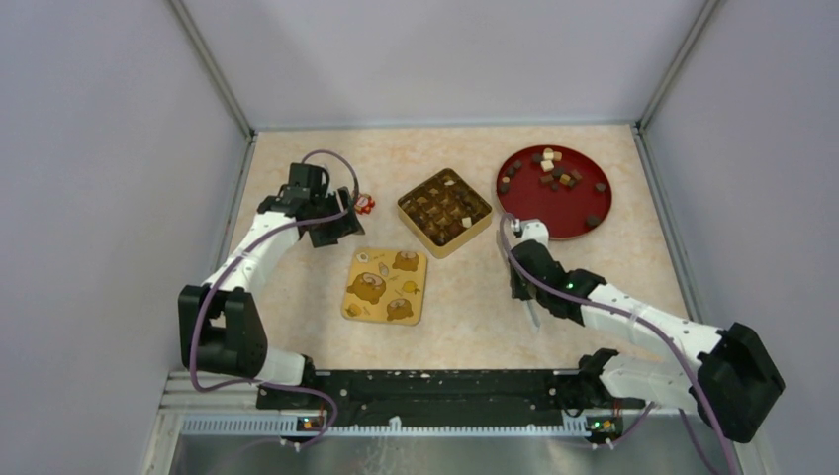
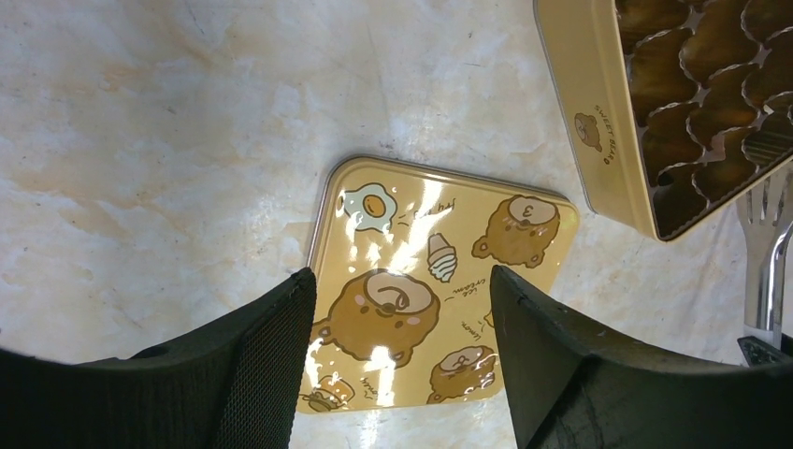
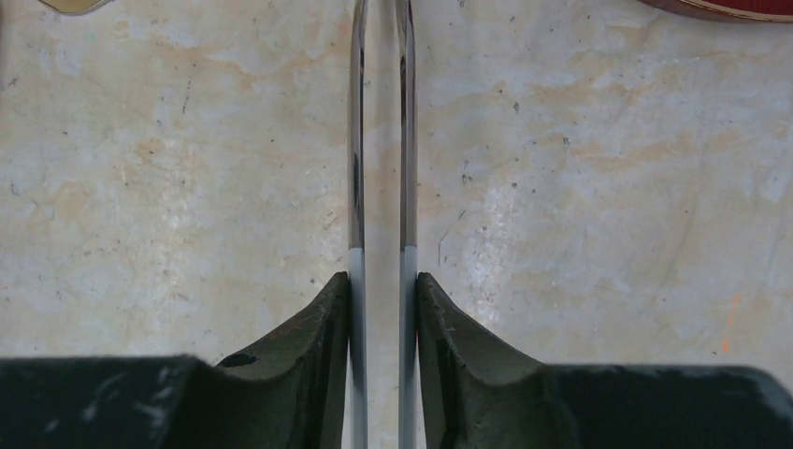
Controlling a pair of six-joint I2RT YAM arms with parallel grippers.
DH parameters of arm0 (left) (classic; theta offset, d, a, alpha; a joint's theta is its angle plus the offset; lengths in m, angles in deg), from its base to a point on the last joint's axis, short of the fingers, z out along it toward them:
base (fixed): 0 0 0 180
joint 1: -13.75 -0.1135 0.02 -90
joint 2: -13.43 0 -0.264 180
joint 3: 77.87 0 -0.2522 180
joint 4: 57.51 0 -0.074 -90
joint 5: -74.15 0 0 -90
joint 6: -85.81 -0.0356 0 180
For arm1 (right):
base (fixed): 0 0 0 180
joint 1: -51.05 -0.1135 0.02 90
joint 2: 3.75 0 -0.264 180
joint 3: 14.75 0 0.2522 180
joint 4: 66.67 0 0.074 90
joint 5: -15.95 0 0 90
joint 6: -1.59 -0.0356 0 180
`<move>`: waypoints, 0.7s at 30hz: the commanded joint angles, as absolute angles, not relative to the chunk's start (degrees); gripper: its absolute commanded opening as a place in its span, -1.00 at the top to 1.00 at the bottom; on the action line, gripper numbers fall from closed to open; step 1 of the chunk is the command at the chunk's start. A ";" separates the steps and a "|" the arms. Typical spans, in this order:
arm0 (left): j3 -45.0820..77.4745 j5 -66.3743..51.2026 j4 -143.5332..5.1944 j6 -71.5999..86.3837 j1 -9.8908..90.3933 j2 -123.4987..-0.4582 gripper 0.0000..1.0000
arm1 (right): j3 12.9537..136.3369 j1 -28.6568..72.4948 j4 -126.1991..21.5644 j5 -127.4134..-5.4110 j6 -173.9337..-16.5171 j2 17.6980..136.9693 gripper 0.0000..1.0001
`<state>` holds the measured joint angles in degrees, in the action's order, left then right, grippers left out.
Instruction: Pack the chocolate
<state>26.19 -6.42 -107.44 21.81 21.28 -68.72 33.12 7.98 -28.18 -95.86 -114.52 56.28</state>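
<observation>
Top external view showed one round glossy red plate (image 1: pixel 554 213) carrying roughly a dozen loose lumps of chocolate (image 1: pixel 556 178). More sat in one square yellow tin (image 1: pixel 423 233) with scalloped cups, beside one flat bear-printed yellow lid (image 1: pixel 386 285). The left gripper (image 2: pixel 402 276) hung wide and empty above that lid, and the right gripper (image 3: pixel 382 281) pinched thin shiny metal tongs (image 3: pixel 356 140).

- The top camera is looking down from above and behind my bases, taking in the whole table (image 1: pixel 465 297).
- My left wrist camera is peering close past my fingers (image 2: pixel 252 374) onto the yellow lid (image 2: pixel 421 271) and a corner of the tin (image 2: pixel 589 122), both also showing from the top.
- My right wrist camera is facing down nearest of all, along the tongs (image 3: pixel 356 140), catching the red plate (image 3: pixel 739 6) at its rim.
</observation>
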 commanded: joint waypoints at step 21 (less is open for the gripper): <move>30.48 -8.03 -107.09 23.95 19.40 -68.79 -0.77 | 44.43 5.63 -41.31 -87.73 -114.74 63.98 -0.47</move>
<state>27.90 -7.75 -107.30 22.14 20.71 -68.22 40.33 7.78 -37.41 -93.58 -112.22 63.08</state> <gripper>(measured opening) 0.854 0.726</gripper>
